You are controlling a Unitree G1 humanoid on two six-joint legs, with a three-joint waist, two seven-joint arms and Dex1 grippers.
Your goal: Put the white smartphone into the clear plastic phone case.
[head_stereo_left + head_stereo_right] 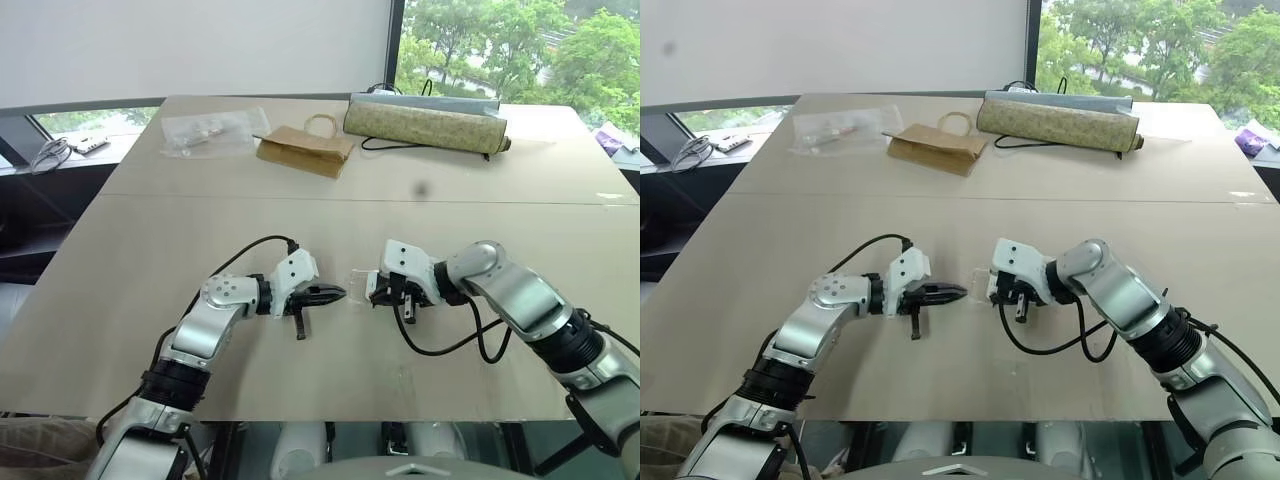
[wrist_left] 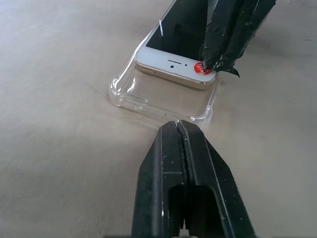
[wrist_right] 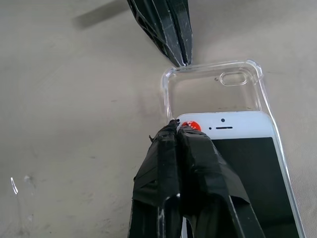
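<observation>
The white smartphone (image 3: 242, 148) lies screen up on the table, partly inside the clear plastic phone case (image 3: 213, 91). The case's camera-hole end sticks out bare beyond the phone's top edge. My right gripper (image 3: 177, 125) is shut, and its tips rest on the phone's top bezel beside a small red dot. My left gripper (image 2: 178, 126) is shut too. Its tip sits against the outer rim of the case's bare end, facing the right gripper. In the head views both grippers (image 1: 335, 294) meet over the case (image 1: 358, 280) near the table's front.
Along the far side of the table (image 1: 150, 260) lie a crinkled clear plastic bag (image 1: 212, 130), a brown paper bag (image 1: 305, 148) and a long rolled mat (image 1: 425, 125). Black cables hang from both wrists. The table's front edge is close below the arms.
</observation>
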